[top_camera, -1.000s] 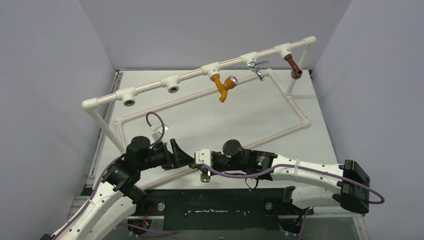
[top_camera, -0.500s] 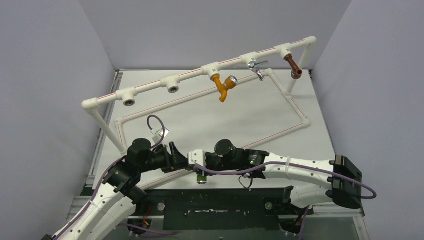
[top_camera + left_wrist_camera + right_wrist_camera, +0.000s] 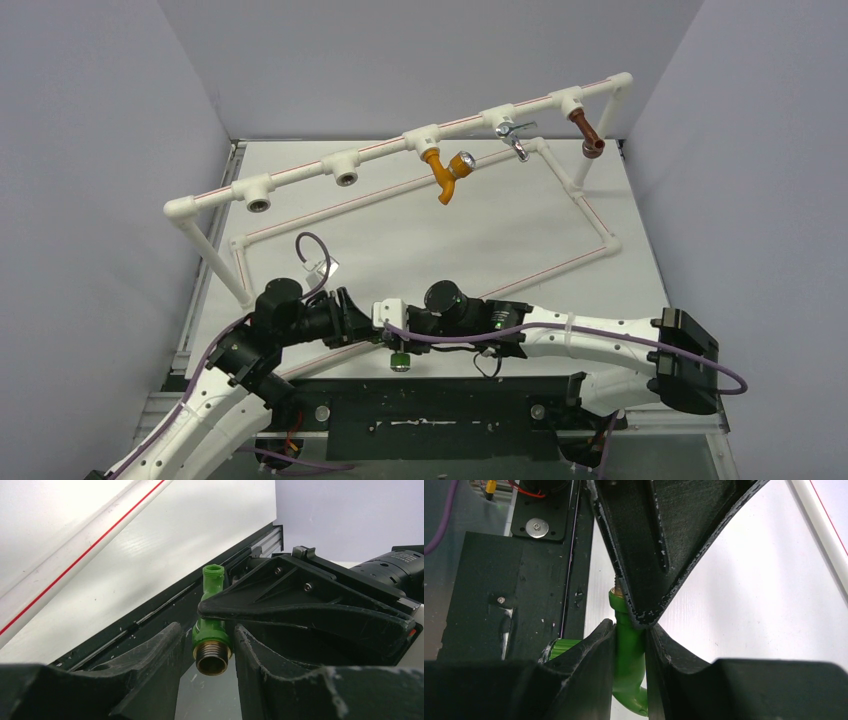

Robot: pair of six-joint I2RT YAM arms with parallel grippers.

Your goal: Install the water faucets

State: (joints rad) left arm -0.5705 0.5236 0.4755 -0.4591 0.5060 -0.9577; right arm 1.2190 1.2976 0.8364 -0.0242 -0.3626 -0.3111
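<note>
Right claw (image 3: 629, 632) is clamped mid-body on the bright green plastic tap (image 3: 629, 665). Left claw (image 3: 208, 632) flanks the tap's brass threaded end, can't tell if it's gripping. Tap not installed yet: two empty sockets (image 3: 258, 203) on the white pipe rail (image 3: 390, 146), well beyond both claws.

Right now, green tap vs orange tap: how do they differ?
Place: the green tap is off the pipe rail, by the near edge; the orange tap hangs from it.
Hold: the right gripper clamps the green tap; nothing touches the orange tap.
Thread: the green tap's brass thread is bare; the orange tap's is inside a fitting.
Shared: both look like the same bent-spout shape.
</note>
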